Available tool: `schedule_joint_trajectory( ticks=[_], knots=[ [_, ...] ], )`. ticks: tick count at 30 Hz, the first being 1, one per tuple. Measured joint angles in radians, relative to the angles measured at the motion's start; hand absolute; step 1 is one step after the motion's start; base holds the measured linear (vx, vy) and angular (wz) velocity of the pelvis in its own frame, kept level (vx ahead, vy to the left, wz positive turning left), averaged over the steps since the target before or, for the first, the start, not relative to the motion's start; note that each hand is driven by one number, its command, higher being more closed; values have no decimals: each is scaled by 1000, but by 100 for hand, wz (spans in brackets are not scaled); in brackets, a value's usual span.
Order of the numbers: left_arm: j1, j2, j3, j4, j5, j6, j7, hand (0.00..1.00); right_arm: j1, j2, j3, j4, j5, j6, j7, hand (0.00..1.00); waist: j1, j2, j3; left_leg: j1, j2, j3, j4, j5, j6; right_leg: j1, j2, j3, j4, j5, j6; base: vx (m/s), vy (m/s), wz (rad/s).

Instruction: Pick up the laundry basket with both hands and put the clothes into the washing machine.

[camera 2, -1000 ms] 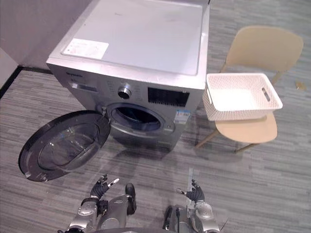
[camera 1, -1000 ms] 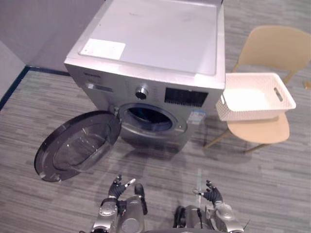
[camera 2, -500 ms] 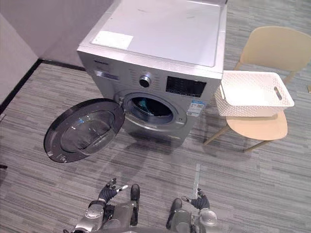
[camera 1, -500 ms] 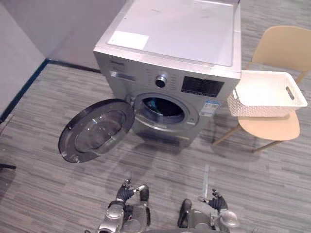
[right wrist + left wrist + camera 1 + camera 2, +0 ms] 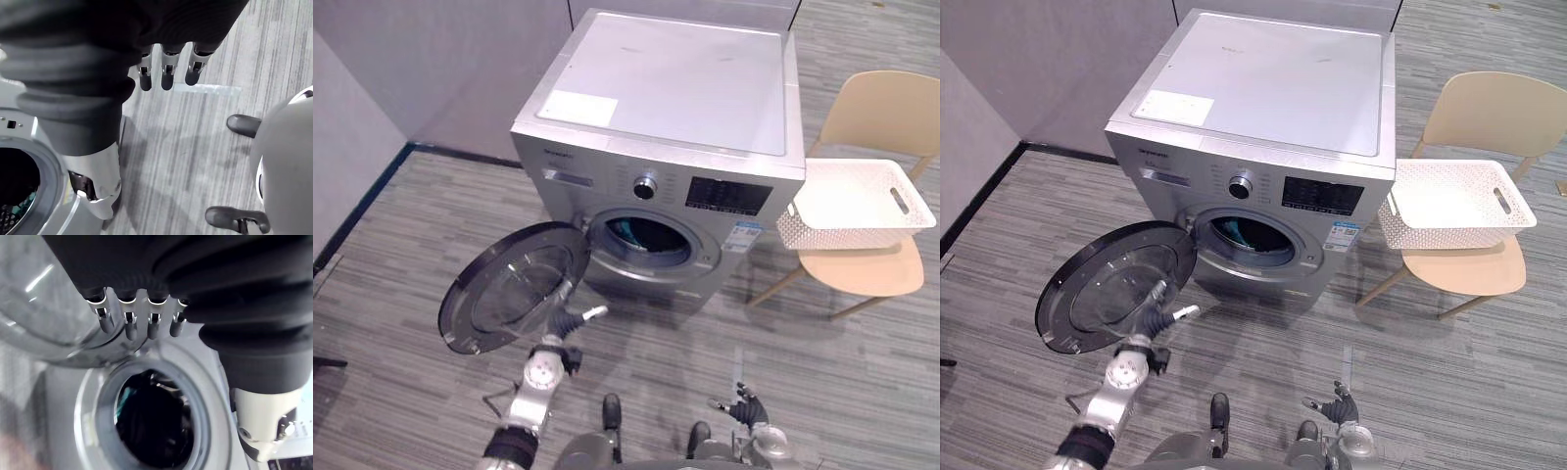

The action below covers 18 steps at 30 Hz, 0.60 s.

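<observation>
Finds the white laundry basket [image 5: 827, 235] perched on a tan chair [image 5: 891, 103] just right of the washing machine [image 5: 656, 117], resting on the seat, well apart from both hands. Shows a pale inside; cannot tell whether any cloth lies in there. Catches the round door [image 5: 514, 289] swung wide at the washing machine's front left. Leaves the drum mouth [image 5: 646, 238] unblocked, with something dark and a teal scrap [image 5: 124, 399] inside.

Puts the left hand [image 5: 570, 321] up beside that door, in front of the washing machine, fingers straight and spread, gripping nothing. Has the right hand [image 5: 746, 403] low in front of the washing machine, fingers loose and apart, empty as well.

Now the handling call. Looks like a light plastic lattice with a stiff rim. Expect the walls to give a little under a squeeze; nothing fragile, little weight. Probably smooth enough to slide off straight fingers, so skip the long sides. Go for the slot handles in the short ends. Shows 1 slot [image 5: 899, 201] on the end farthest from the washing machine; presumably a 2nd on the nearest end, not clear from here. Hook fingers through each slot, thumbs over the rim, lift level. Expect a 1-handed lift to tip it.
</observation>
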Motion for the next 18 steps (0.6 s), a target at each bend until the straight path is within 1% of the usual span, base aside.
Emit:
schedule_joint_trajectory(
  ticks=[1, 2, 3, 4, 5, 6, 7, 8, 9, 11, 13, 14, 16, 18],
  knots=[
    [-48, 36, 48, 0, 1, 1, 38, 0, -2, -3, 0, -10, -9, -1, 0, 0, -2, 0, 0, 0, 5, 12, 0, -1, 2, 0, 6, 14, -6, 5, -7, 91, -30, -28],
    [-80, 71, 80, 1, 1, 2, 61, 0, -7, -7, 1, -14, -11, -1, 1, 0, -9, 0, 0, -1, 7, 14, 0, -1, 2, 2, 12, 16, -20, 14, -14, 87, -31, -27],
    [-96, 92, 94, 1, 5, 3, 75, 0, -8, -9, 1, -19, -15, -1, 1, 0, -15, -1, 0, -1, 7, 16, 0, -1, 2, 2, 14, 17, -25, 16, -15, 42, -20, -19],
    [-142, 143, 113, 14, 34, 12, 107, 0, -8, -20, 0, -29, -23, -1, 1, 0, -20, -1, 0, -4, 8, 25, 0, -2, 2, -2, 18, 25, -32, 20, -16, 33, -14, -17],
    [-160, 160, 121, 21, 41, 16, 112, 0, -9, -23, 0, -31, -27, -1, 1, 0, -20, -2, 1, -5, 9, 28, 0, -2, 2, -5, 19, 30, -34, 22, -19, 27, -10, -28],
    [-203, 200, 140, 44, 53, 25, 133, 0, -11, -31, 1, -39, -27, -1, 1, 0, -19, -2, 1, -13, 16, 39, 0, -2, 2, -20, 27, 40, -35, 30, -28, -7, -16, -31],
    [-254, 247, 158, 80, 84, 35, 150, 0, -19, -37, 1, -43, -27, -2, 2, 0, -20, -6, 3, -29, 24, 44, 1, -2, 2, -41, 34, 48, -35, 38, -30, -25, -18, -29],
    [-276, 267, 168, 95, 90, 40, 153, 0, -22, -38, 1, -45, -27, -2, 2, 0, -20, -10, 5, -38, 26, 47, 2, -2, 2, -52, 36, 53, -35, 38, -30, -52, -23, -30],
    [-329, 325, 181, 148, 108, 54, 170, 0, -37, -43, 2, -45, -27, -4, 2, 0, -18, -18, 11, -68, 38, 58, 7, -2, 2, -88, 48, 69, -36, 54, -41, -64, -11, -30],
    [-385, 397, 208, 214, 119, 70, 173, 0, -49, -43, 6, -47, -27, -10, 2, 0, -17, -43, 27, -109, 48, 70, 37, -5, 3, -125, 52, 95, -35, 65, -41, -84, -14, -28],
    [-436, 457, 220, 267, 119, 93, 179, 0, -52, -46, 7, -60, -26, -18, 2, 0, -12, -58, 57, -149, 67, 76, 83, -20, 4, -149, 62, 105, -33, 83, -55, -103, -16, -14],
    [-445, 472, 224, 281, 119, 94, 180, 0, -51, -46, 10, -68, -26, -19, 2, 0, -10, -63, 64, -161, 70, 78, 100, -28, 5, -155, 63, 109, -33, 84, -56, -94, 2, -15],
    [-493, 508, 255, 352, 119, 111, 181, 0, -46, -47, 23, -104, -19, -21, 5, 0, 13, -70, 87, -222, 92, 89, 182, -63, 3, -186, 68, 125, -32, 100, -60, -128, 3, -20],
    [-513, 527, 274, 389, 118, 120, 162, 0, -44, -47, 31, -128, -4, -22, 15, 0, 14, -69, 99, -254, 106, 90, 223, -83, -4, -198, 77, 123, -31, 105, -64, -122, -19, -8]
  ],
)
